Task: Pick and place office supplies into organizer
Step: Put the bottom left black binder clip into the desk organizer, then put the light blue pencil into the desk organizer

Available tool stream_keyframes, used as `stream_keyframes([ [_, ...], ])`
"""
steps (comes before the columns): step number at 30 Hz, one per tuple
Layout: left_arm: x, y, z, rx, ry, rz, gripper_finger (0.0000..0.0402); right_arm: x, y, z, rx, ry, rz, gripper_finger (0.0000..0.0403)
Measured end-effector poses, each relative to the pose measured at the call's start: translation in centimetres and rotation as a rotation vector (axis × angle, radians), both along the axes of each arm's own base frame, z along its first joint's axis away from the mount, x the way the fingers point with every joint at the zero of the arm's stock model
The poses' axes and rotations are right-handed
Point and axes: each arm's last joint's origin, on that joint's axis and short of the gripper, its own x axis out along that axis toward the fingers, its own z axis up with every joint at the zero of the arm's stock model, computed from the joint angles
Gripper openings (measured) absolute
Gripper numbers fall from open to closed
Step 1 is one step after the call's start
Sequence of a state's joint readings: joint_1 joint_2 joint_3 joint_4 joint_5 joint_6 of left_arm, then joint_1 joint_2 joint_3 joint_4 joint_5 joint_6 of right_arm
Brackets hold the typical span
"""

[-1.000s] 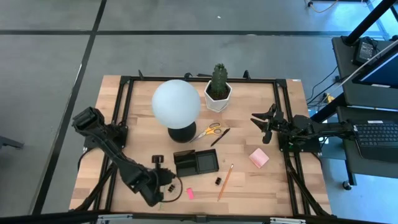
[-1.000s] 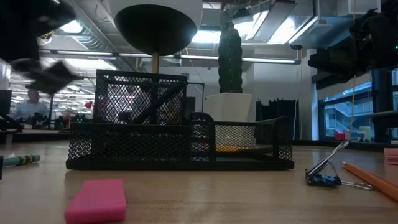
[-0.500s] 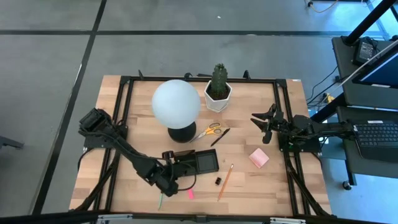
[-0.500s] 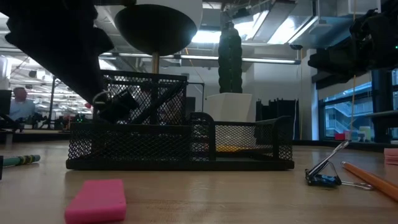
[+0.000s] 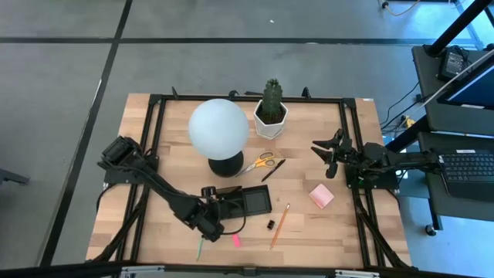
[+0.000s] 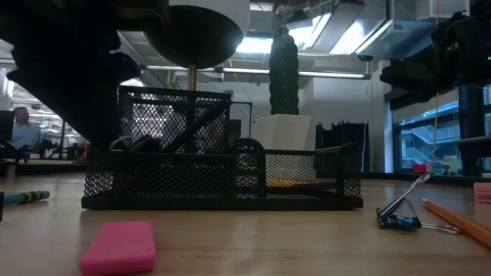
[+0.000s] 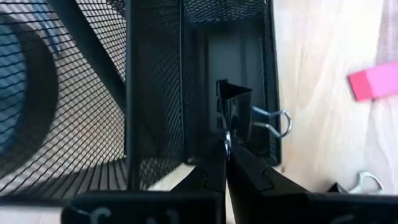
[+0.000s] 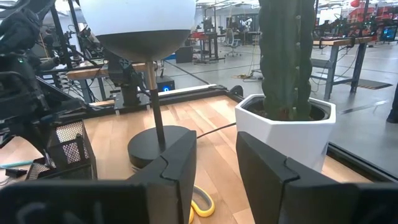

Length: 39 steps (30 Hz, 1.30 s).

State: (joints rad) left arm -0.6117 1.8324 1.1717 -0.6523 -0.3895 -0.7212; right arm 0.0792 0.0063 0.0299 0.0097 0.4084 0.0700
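The black wire-mesh organizer sits near the table's front edge, left of centre, and the left gripper has come over its left compartment from the front-left corner, where it hovered a second ago. Its jaws are clenched on a small black binder clip with silver wire loops, held just inside the mesh wall, so I judge this item is about to be dropped in and only needs letting go. At the front edge lie a green pencil and a flat, matte pink eraser; the pencil was hidden under the arm a second ago. Just right of the organizer rest a second tiny black binder clip and a slim orange pencil. Behind the organizer stand a white globe lamp on a round black base and a ribbed cactus in a white faceted pot, with yellow-handled scissors and a black pen beside them. A square pink sticky-note pad lies towards the right edge. The right gripper waits by the right edge, jaws parted and holding nothing.
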Motion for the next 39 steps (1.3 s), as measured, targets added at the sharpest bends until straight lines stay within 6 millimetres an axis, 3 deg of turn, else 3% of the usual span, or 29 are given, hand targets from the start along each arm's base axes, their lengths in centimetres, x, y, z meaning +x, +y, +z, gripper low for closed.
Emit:
stream_keyframes([
  [22,-0.1,0.0,0.0,-0.012,0.006,0.003,0.0003,0.0,0.0,0.0,0.0,0.0,0.0,0.0119],
  [32,-0.1,0.0,0.2,-0.046,0.015,0.016,0.0068,0.0,0.0,0.0,0.0,0.0,0.0,0.0119],
  [35,0.1,-0.1,0.9,-0.084,0.031,-0.002,0.008,0.0,0.0,0.0,0.0,0.0,0.0,0.0119],
  [39,0.8,-0.3,3.3,-0.169,-0.013,0.026,0.0083,0.0,0.0,0.0,0.0,-0.001,0.0,0.0119],
])
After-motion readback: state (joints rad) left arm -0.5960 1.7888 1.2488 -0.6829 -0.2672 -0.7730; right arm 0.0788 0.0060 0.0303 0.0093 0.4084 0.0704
